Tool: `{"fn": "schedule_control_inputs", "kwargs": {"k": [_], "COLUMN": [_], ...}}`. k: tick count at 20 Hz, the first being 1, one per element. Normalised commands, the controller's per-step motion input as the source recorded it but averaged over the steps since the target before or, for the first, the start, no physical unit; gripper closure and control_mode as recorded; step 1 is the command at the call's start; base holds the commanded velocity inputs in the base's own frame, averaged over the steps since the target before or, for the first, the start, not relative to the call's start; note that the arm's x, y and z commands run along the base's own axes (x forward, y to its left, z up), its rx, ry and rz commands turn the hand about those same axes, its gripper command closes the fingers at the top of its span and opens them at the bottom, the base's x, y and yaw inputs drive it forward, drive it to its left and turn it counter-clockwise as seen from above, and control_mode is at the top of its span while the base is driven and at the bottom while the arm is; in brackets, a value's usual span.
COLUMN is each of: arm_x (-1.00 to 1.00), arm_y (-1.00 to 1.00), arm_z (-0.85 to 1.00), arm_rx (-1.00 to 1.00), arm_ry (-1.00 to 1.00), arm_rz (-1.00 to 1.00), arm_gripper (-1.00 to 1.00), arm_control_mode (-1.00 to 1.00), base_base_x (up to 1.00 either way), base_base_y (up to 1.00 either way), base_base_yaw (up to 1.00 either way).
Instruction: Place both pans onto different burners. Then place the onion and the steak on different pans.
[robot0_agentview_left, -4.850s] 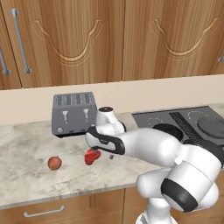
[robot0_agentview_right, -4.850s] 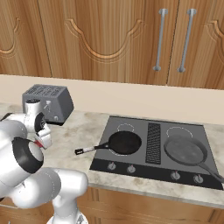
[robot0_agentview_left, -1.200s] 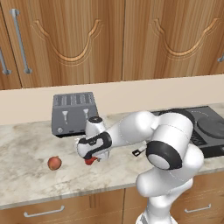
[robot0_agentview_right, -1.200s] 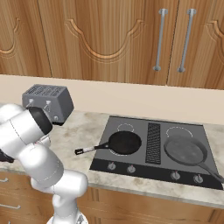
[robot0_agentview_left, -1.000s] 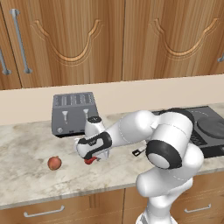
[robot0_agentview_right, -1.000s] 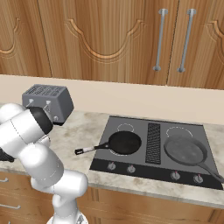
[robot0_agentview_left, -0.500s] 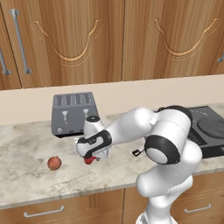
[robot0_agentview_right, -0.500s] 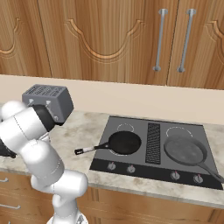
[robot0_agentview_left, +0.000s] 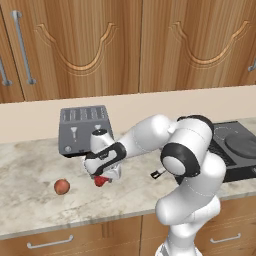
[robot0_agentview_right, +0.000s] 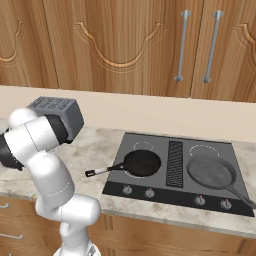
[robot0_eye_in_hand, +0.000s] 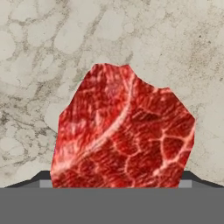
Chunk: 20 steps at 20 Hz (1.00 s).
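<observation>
No words, brands or numbers can be read anywhere. The toaster front carries two small pale marks. They are too small to make out.

The marbled bench carries a grey toaster at the back, with the onion lying in front of it and the steak held in my gripper. To the right, a dark cooktop sits in the bench, with a black pan and a grey pan on its burners.
</observation>
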Motion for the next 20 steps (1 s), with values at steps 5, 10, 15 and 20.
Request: {"fn": "schedule_control_inputs", "kwargs": {"k": [5,10,15,20], "arm_x": [0.0,-0.28,-0.55,-0.36], "arm_y": [-0.01,-0.2,-0.35,-0.5], "arm_z": [0.02,0.21,0.25,0.25], "arm_rx": [0.0,0.0,0.0,0.0], "arm_ry": [0.0,-0.05,-0.08,-0.01], "arm_rz": [0.0,0.0,0.0,0.0], "arm_gripper": [1.0,1.0,1.0,1.0], "arm_control_mode": [-1.0,-1.0,-1.0,-1.0], "base_base_x": [0.0,0.0,0.0,0.0], "base_base_y": [0.0,0.0,0.0,0.0], "base_base_yaw": [0.0,0.0,0.0,0.0]}}
